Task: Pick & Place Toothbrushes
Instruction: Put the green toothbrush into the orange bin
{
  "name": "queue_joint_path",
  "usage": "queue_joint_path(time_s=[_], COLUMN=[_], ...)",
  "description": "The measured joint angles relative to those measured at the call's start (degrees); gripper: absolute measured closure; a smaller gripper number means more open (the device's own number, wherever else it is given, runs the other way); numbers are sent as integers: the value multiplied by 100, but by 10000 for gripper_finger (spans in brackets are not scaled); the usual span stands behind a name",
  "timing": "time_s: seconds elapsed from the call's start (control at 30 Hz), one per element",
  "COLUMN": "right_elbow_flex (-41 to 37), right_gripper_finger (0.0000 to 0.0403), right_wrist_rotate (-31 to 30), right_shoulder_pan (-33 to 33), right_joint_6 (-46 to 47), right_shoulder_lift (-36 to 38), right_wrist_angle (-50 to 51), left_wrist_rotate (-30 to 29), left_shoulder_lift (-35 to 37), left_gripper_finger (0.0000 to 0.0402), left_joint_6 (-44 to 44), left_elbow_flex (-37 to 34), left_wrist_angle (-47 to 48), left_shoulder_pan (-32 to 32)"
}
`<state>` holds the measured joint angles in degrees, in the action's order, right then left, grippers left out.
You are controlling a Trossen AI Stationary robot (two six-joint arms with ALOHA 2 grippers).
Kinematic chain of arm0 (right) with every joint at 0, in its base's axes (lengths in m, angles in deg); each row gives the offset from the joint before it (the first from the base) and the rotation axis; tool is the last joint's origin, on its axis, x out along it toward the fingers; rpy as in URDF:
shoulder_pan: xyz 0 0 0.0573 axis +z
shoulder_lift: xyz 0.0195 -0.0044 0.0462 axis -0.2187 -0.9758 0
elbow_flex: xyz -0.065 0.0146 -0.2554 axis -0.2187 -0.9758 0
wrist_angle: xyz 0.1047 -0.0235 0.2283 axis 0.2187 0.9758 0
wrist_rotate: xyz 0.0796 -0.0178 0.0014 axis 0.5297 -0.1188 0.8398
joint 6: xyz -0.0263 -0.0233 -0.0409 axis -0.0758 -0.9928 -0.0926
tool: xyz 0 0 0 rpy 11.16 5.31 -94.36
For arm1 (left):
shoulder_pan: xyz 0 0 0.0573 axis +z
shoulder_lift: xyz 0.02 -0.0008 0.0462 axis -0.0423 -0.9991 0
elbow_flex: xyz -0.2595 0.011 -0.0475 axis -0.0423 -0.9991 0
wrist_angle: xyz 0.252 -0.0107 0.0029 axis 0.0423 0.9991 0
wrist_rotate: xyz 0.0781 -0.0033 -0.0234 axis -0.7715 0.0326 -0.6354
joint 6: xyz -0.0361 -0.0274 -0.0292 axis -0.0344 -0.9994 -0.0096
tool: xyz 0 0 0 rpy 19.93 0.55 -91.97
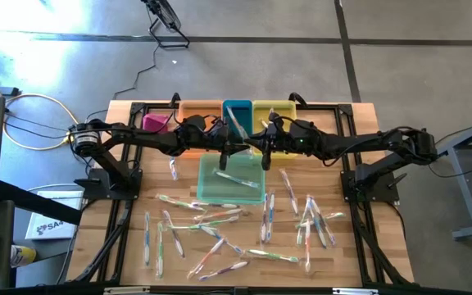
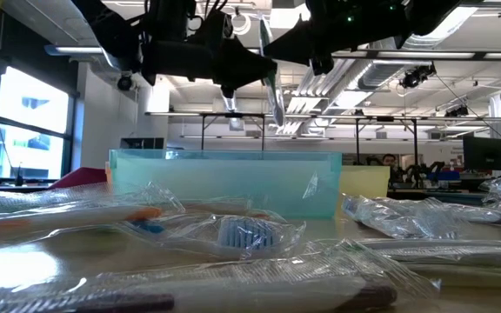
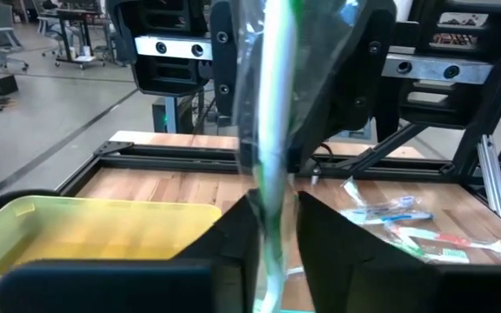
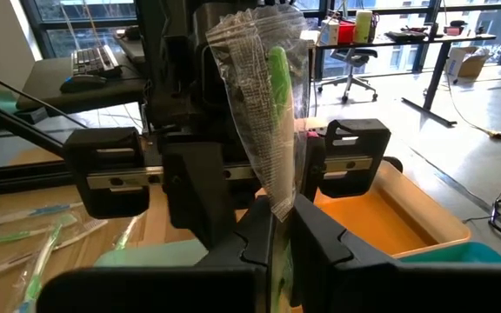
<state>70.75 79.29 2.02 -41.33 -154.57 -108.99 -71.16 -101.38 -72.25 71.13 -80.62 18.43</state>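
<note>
A toothbrush in a clear wrapper (image 2: 272,91), with a green stripe, stands upright in the air over the bins. My left gripper (image 3: 272,228) and my right gripper (image 4: 281,228) face each other across it, the right shut on it, the left still closing, above the teal bin (image 1: 211,190). In the high view they meet at the left gripper (image 1: 240,147) and the right gripper (image 1: 260,144). Another wrapped toothbrush (image 1: 238,178) lies inside the teal bin. Several more toothbrushes (image 1: 220,220) lie scattered flat on the wooden table's near half. My left gripper is closing on the wrapped toothbrush's handle (image 3: 268,196) with its two fingers, coming level from the table's left and lying across it. The toothbrush stands upright, reaching above and below the fingers, clear of the bins. My right gripper pinches the same toothbrush through the wrapper's lower part (image 4: 278,204), level from the table's right, fingers across it. The wrapper and the green-striped brush rise upright above the fingers.
A row of bins stands along the far edge: pink (image 1: 154,123), orange (image 1: 193,109), blue (image 1: 238,106), yellow (image 1: 273,109). Black frame rails (image 1: 359,197) and both arm bases flank the table. Wrapped toothbrushes (image 1: 314,217) crowd the near right.
</note>
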Motion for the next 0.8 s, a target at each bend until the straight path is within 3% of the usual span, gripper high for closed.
queue_joint_path(time_s=[0.2,0.57,0.8], right_elbow_flex=[0,0,0], right_gripper_finger=[388,387,313], right_wrist_rotate=[15,236,201], right_shoulder_pan=[2,-4,46], right_joint_6=[-2,-2,98], right_shoulder_lift=[2,2,2], right_wrist_angle=[0,37,38], left_wrist_rotate=[-1,67,52], left_shoulder_lift=[-2,-2,-7], left_gripper_finger=[378,384,390], left_joint_6=[-2,-18,-20], left_elbow_flex=[0,0,0], left_wrist_angle=[1,101,142], left_shoulder_pan=[1,7,7])
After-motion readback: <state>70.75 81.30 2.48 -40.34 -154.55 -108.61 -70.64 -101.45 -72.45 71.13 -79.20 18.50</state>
